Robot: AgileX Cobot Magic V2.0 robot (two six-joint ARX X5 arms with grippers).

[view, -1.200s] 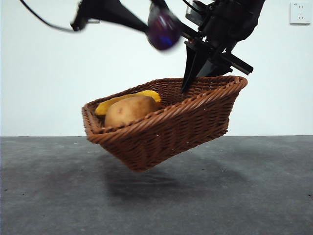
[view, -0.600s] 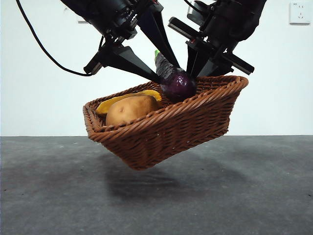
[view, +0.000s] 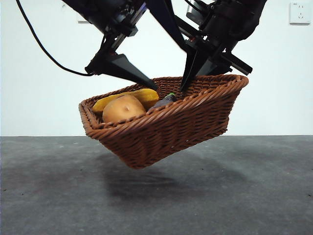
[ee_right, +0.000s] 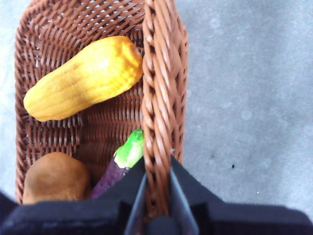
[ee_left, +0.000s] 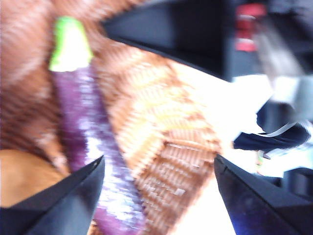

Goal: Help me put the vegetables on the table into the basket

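Note:
The brown wicker basket (view: 190, 122) hangs tilted above the table (view: 244, 196). My right gripper (view: 185, 85) is shut on its far braided rim (ee_right: 156, 98), as the right wrist view (ee_right: 156, 198) shows. In the basket lie the tan potato (view: 123, 108) (ee_right: 56, 176), the yellow squash and the purple eggplant (view: 164, 102) (ee_right: 110, 178) with its green stem. My left gripper (view: 171, 69) (ee_left: 159, 161) is open just above the eggplant (ee_left: 83, 127), apart from it.
A white wall stands behind the table, with a socket (view: 299, 12) at the top right. A black cable (view: 44, 49) hangs from the left arm. The basket's shadow lies on the table under it.
The left gripper brought the eggplant down from above into the basket and let it go. The eggplant now lies in the basket and the left jaws stand open. The right gripper kept its hold.

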